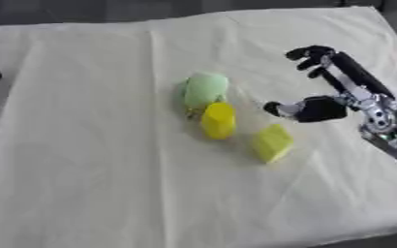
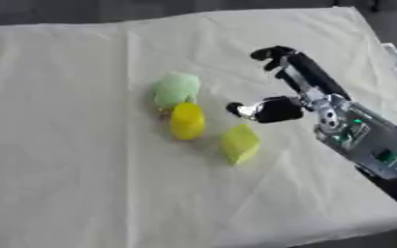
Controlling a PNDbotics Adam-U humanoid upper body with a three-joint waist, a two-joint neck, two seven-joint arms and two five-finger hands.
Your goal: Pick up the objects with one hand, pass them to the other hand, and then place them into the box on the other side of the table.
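Objects: 3 mid-cloth (one green lump (image 1: pixel 205 89), one yellow cylinder (image 1: pixel 218 120), one yellow block (image 1: pixel 272 142)) | right hand (image 1: pixel 329 92): spread wide, holding nothing, just right of cylinder | cloth (image 1: pixel 92 160): off-white

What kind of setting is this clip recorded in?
Probably a robot test bench or lab table, not a home. A pale cloth covers the whole table, only a few small items lie on it, a green object and two yellow ones, and the right robot hand hovers open beside them.
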